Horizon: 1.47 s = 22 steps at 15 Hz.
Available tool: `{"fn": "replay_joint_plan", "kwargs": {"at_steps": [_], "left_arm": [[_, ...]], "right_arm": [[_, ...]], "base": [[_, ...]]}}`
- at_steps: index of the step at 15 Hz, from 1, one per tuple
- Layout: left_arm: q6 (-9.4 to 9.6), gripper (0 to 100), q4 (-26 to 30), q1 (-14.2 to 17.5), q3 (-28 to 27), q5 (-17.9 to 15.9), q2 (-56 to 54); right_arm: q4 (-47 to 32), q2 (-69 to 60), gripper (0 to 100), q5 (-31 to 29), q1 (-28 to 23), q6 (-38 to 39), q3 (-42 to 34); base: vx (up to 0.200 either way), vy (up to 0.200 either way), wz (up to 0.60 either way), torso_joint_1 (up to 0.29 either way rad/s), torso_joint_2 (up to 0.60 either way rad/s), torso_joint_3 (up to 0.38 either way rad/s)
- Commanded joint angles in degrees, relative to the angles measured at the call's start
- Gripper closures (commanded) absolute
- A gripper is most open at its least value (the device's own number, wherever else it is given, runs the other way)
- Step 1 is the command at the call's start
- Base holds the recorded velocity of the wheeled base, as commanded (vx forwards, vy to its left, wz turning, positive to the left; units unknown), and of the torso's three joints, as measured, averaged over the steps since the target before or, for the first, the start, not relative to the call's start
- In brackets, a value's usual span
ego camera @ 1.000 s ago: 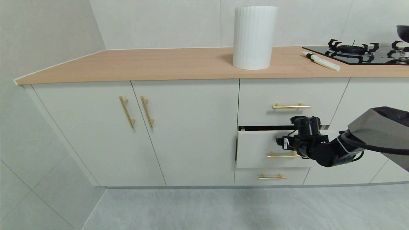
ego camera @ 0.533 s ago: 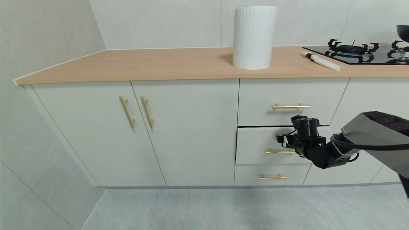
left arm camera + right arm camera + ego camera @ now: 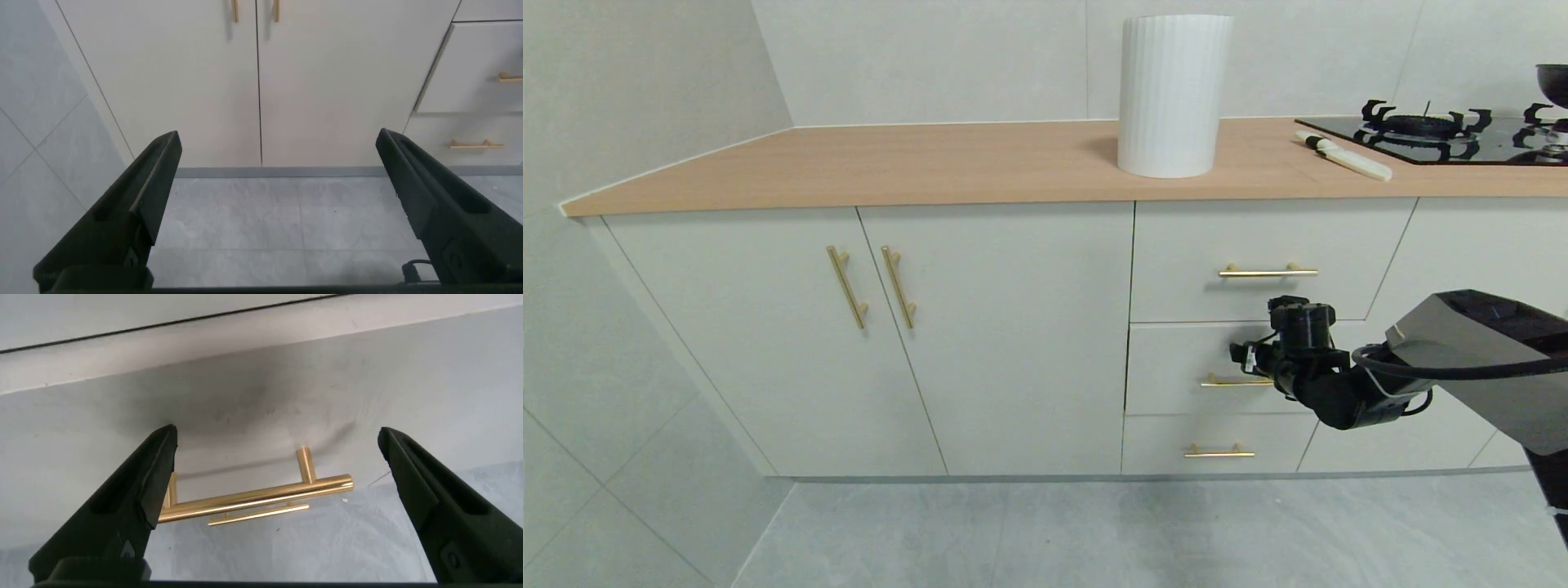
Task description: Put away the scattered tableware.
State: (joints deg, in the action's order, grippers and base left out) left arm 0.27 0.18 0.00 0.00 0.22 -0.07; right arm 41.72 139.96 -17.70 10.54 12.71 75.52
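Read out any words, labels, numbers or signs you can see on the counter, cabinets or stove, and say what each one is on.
None: no text can be read in any view.
The white ribbed container, cabinet doors and drawer fronts are plain.
The white utensil beside the stove has a dark band at one end, too small to tell whether it is print.

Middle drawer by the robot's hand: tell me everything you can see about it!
The middle drawer has a flat, pale grey front, like painted wood, and a thin gold bar handle on two posts. It looks shut, between the top drawer and bottom drawer under the wooden counter. The open right gripper sits just before the handle; touching is unclear.
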Motion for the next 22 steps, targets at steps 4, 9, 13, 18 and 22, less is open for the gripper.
{"fn": "replay_joint_plan", "kwargs": {"at_steps": [4,9,13,18,22], "left_arm": [[0.0,0,0.0,0.0,0.0,0.0,0.1],[0.0,0,0.0,0.0,0.0,0.0,0.1],[0.0,0,0.0,0.0,0.0,0.0,0.1],[0.0,0,0.0,0.0,0.0,0.0,0.1],[0.0,0,0.0,0.0,0.0,0.0,0.1]], "right_arm": [[0.0,1.8,0,-1.4,0.0,2.2,3.5],[0.0,1.8,0,-1.5,0.0,2.3,3.7],[-0.3,-0.7,0,-3.0,0.1,2.2,1.6],[-0.7,-20.2,0,-0.1,0.2,2.1,-18.9],[-0.1,-47.9,0,0.6,0.3,1.7,-38.5]], "base": [[0.0,0.0,0.0,0.0,0.0,0.0],[0.0,0.0,0.0,0.0,0.0,0.0],[0.0,0.0,0.0,0.0,0.0,0.0],[0.0,0.0,0.0,0.0,0.0,0.0],[0.0,0.0,0.0,0.0,0.0,0.0]]}}
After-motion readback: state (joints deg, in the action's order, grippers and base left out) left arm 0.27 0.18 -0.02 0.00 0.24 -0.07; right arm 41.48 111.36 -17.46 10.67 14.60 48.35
